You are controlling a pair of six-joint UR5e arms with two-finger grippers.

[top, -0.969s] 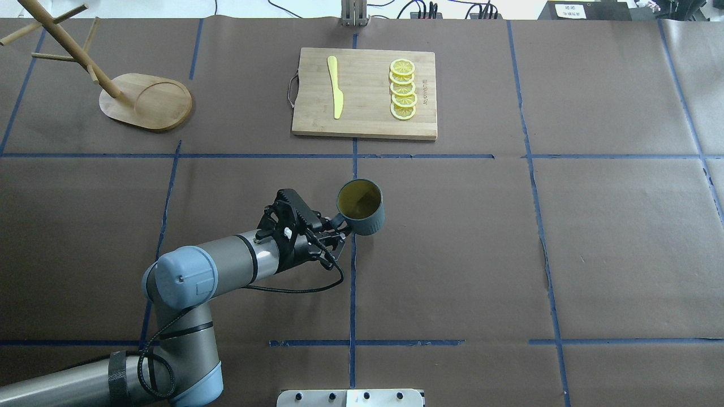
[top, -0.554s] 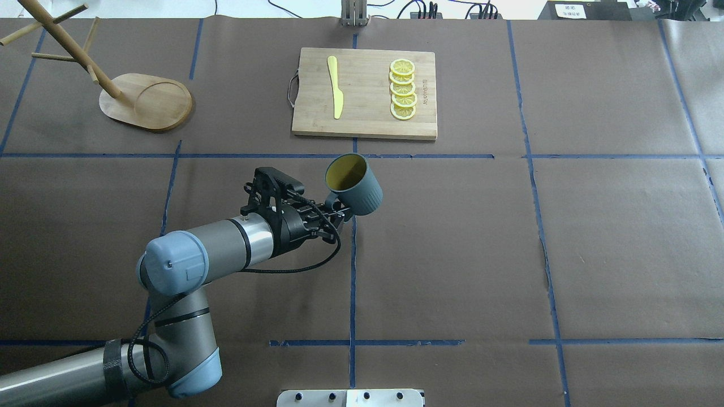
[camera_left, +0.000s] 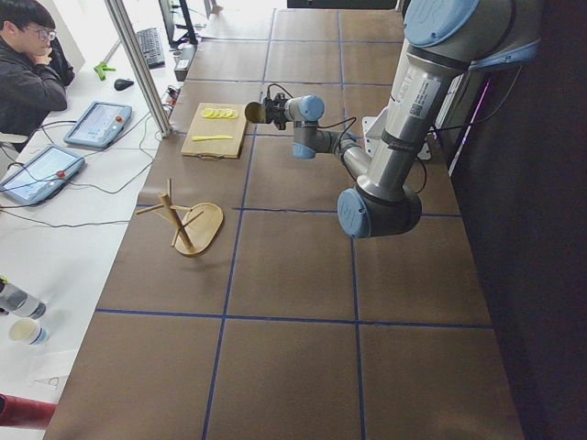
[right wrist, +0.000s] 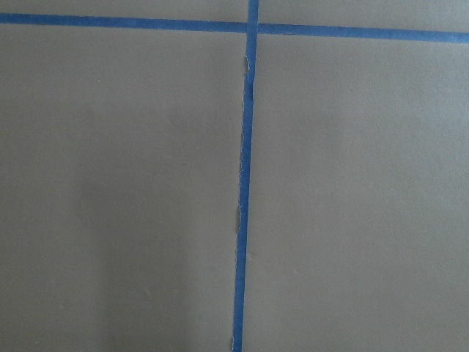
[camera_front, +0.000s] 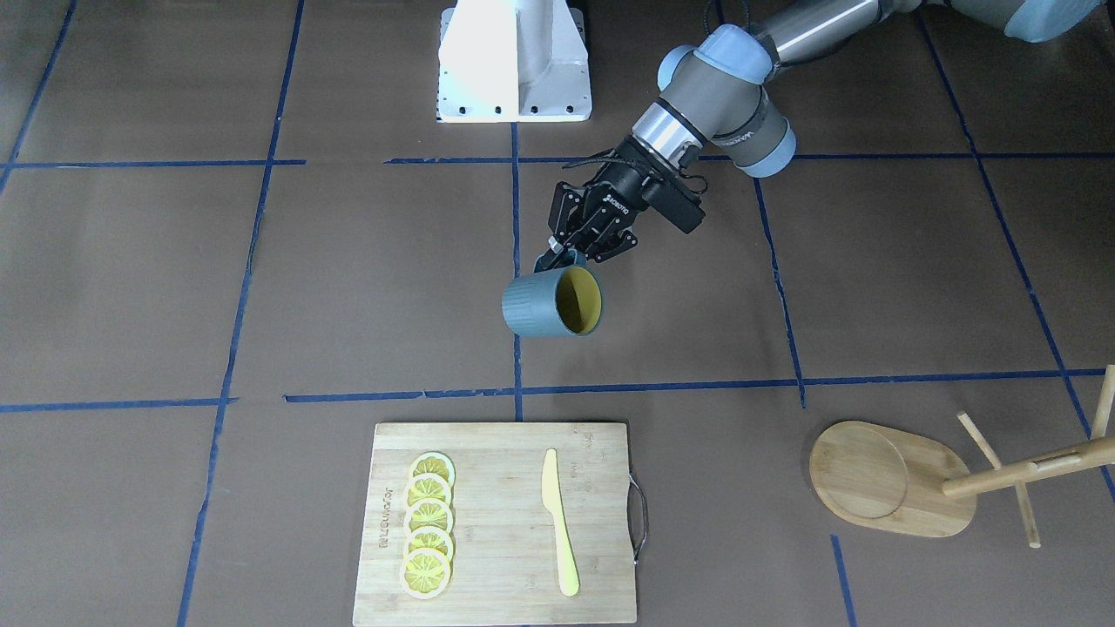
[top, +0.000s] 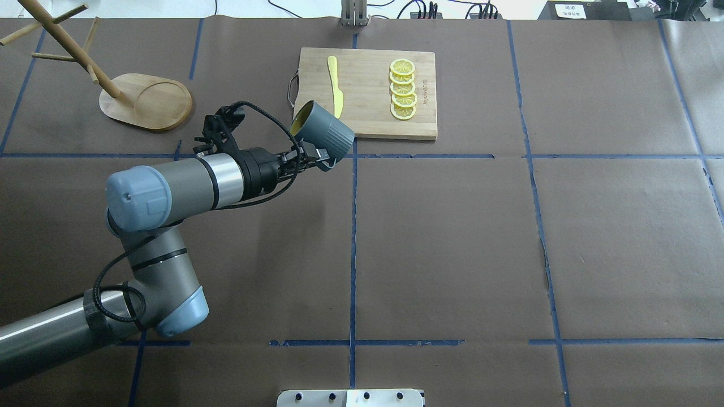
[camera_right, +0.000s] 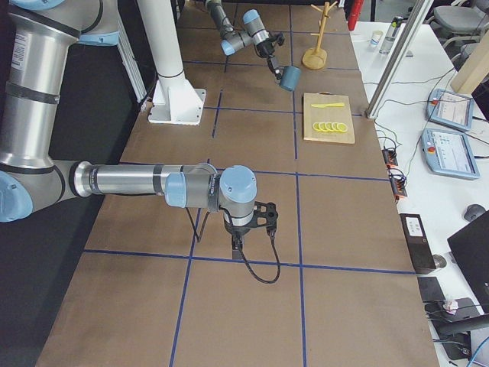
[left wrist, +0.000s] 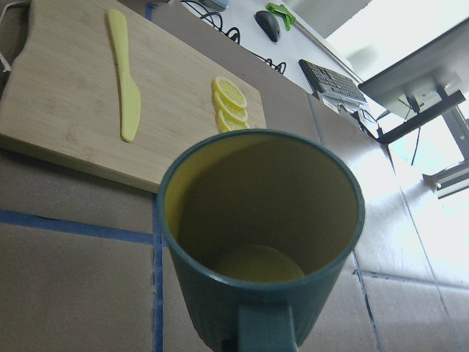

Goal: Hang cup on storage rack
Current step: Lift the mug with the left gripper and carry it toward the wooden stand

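Note:
My left gripper (top: 312, 156) is shut on the squared handle of the dark blue-grey ribbed cup (top: 323, 131) and holds it in the air, tilted, with its yellow mouth turned toward the left. The front-facing view shows the same grip (camera_front: 563, 255) on the cup (camera_front: 540, 305). The left wrist view looks into the cup (left wrist: 260, 242). The bamboo storage rack (top: 146, 102) stands at the far left, well apart from the cup, and its pegs are bare. My right gripper (camera_right: 252, 223) hangs low over the table in the exterior right view; it is open.
A bamboo cutting board (top: 365, 121) with a yellow knife (top: 335, 87) and several lemon slices (top: 403, 89) lies just behind the cup. Blue tape lines cross the brown table cover. An operator (camera_left: 27, 73) sits beyond the far edge.
My left gripper has lifted the cup and carried it away from the robot and to the left, to the board's near left corner. The cup has tipped so its mouth faces left.

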